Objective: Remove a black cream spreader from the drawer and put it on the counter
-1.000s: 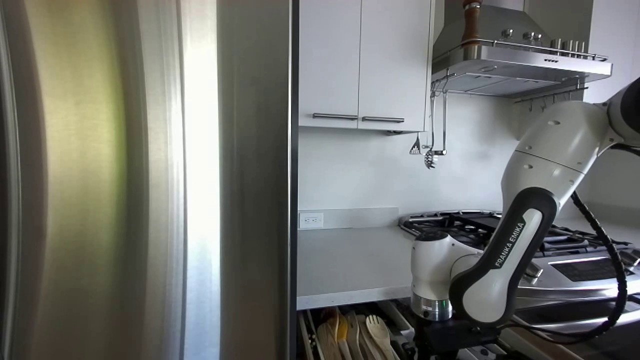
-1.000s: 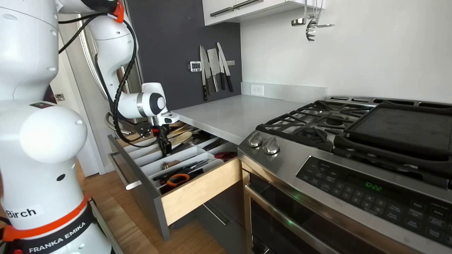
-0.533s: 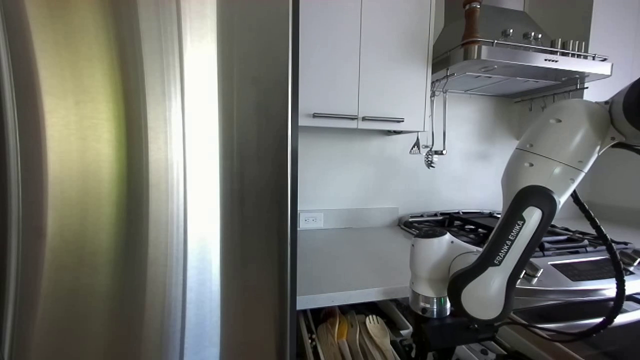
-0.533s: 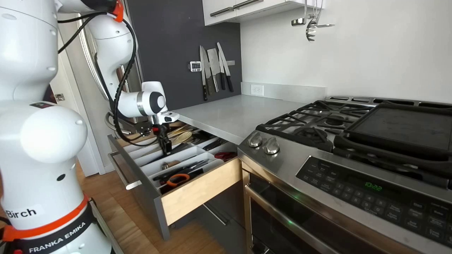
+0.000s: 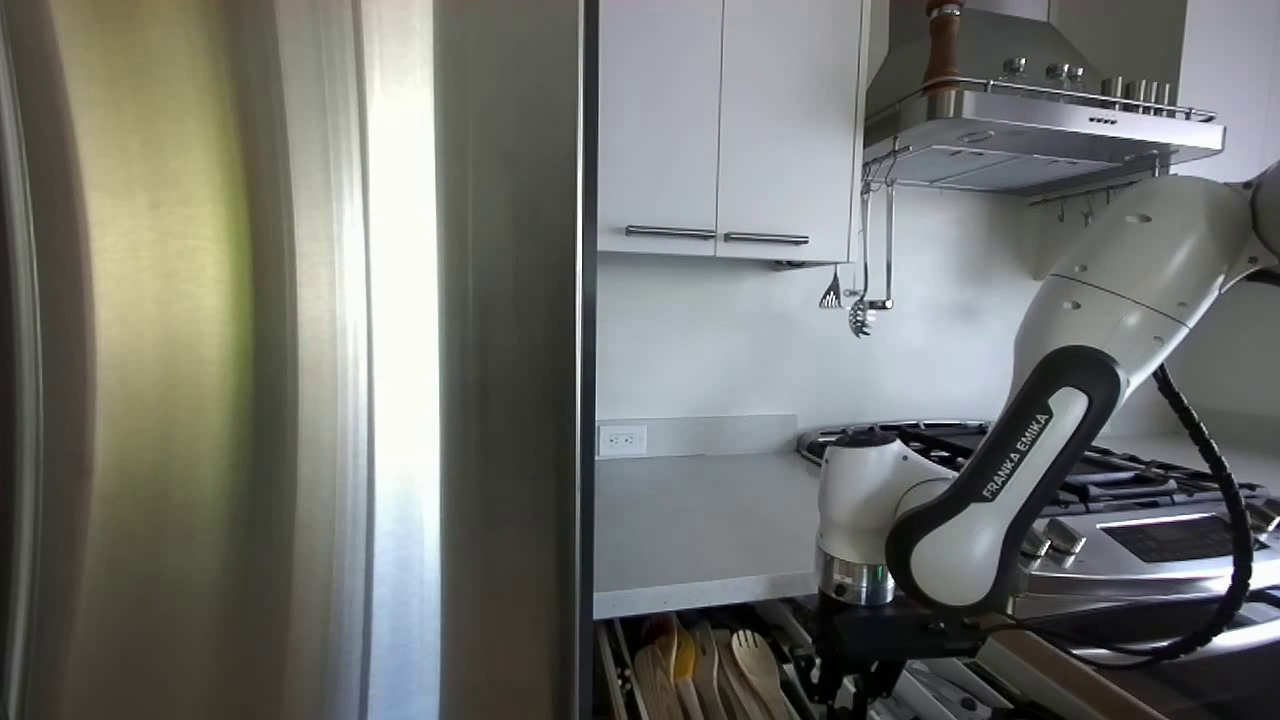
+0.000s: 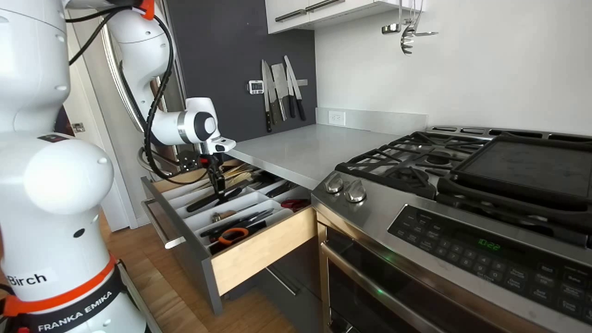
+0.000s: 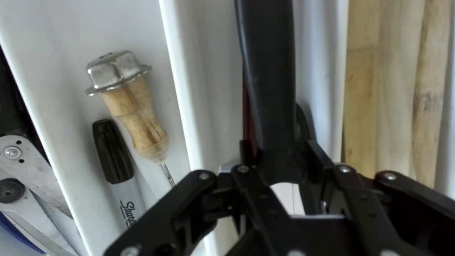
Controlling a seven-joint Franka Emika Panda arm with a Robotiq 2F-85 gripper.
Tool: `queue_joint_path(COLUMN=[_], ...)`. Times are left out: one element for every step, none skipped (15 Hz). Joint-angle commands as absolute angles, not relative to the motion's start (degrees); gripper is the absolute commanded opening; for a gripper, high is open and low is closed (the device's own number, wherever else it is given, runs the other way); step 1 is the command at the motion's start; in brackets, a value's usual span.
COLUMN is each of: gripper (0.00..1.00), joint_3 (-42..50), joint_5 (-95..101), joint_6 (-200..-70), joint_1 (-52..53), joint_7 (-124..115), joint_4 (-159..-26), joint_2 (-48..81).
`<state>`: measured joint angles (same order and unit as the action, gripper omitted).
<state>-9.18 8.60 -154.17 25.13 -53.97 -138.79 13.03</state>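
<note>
Wrist view, far left: you have a riveted metal tool [image 7: 30, 170], cut by the frame. Next come the Sharpie marker [image 7: 115, 167] and the wood-handled pick [image 7: 137, 117] with its metal cap. Right of the white divider [image 7: 178, 71], your gripper [image 7: 279, 156] is clamped on the black spreader [image 7: 270, 74], which runs from there up out of the frame, nearly parallel to the divider. Wooden utensils [image 7: 362, 92] lie farther right.

In an exterior view, again from the left, the spreader slants over its own slot in the drawer [image 6: 263, 252], its long axis front to back, one end pointing toward the front edge of the counter [image 6: 300, 148]. You cannot tell whether it is fully clear of the dividers. The counter lies to the right, beyond and higher; the gas cooktop [image 6: 437, 158] is past that. Your next move likely calls for straight up first: push forward early and the leading end could catch under that edge.
</note>
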Motion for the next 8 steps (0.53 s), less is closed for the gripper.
queue_joint_path(gripper=[0.14, 0.14, 0.14, 0.14, 0.14, 0.14, 0.14, 0.14], joint_3=[-11.7, -11.9, -12.2, -12.6, -12.9, -13.0, -12.8, -12.7], joint_5=[3.3, 2.1, 0.8, -1.0, -2.7, -3.9, -4.7, -5.5], joint_6=[-150.7, -149.9, -149.0, -147.6, -145.8, -144.0, -142.2, -140.6], joint_1=[22.8, 22.5, 22.1, 21.6, 21.1, 20.7, 20.3, 19.9], joint_7=[-50.3, -49.7, -48.8, -48.0, -47.4, -47.1, -47.0, -46.8], joint_4=[-138.4, -138.2, -138.1, -137.9, -137.7, -137.5, -137.3, -137.0], joint_2=[10.6, 10.3, 9.9, 9.5, 9.0, 8.3, 7.5, 6.9])
